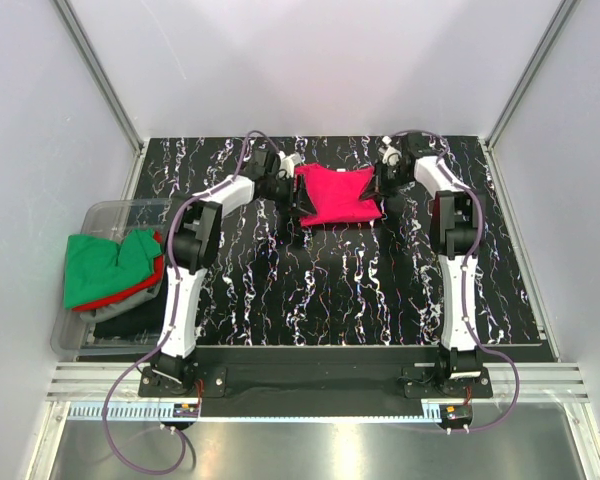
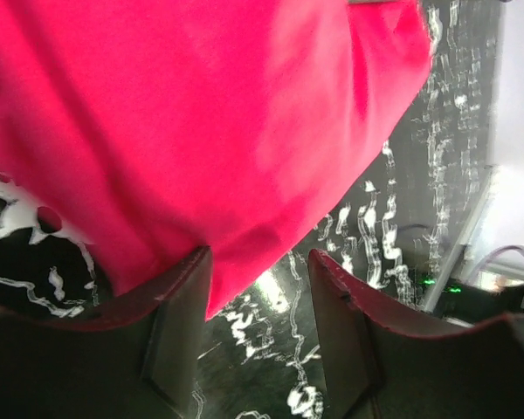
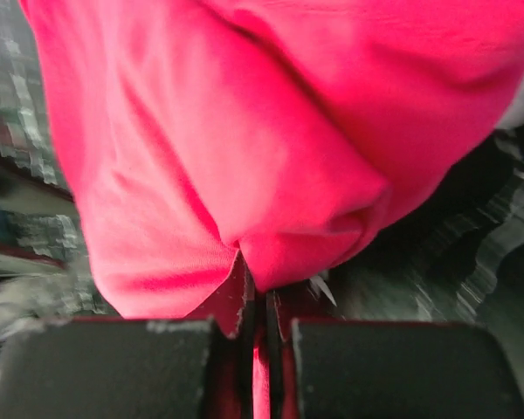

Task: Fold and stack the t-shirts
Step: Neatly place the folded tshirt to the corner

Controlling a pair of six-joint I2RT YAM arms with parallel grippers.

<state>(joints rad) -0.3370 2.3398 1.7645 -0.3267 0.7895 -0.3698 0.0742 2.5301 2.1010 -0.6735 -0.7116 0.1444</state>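
crimson t-shirt looks part-folded, upper centre of tabletop. right tool clamped on its edge; left tool jaws apart, cloth edge at the gap. green t-shirt, red t-shirt, dark t-shirt heaped unfolded in bin at left, nothing stacked yet

Black tabletop, white marble veining, fills centre. Clear plastic bin at 9 o'clock, at tabletop's left edge. White walls from 9 through 12 to 3 o'clock. Aluminium rails at 6 o'clock.
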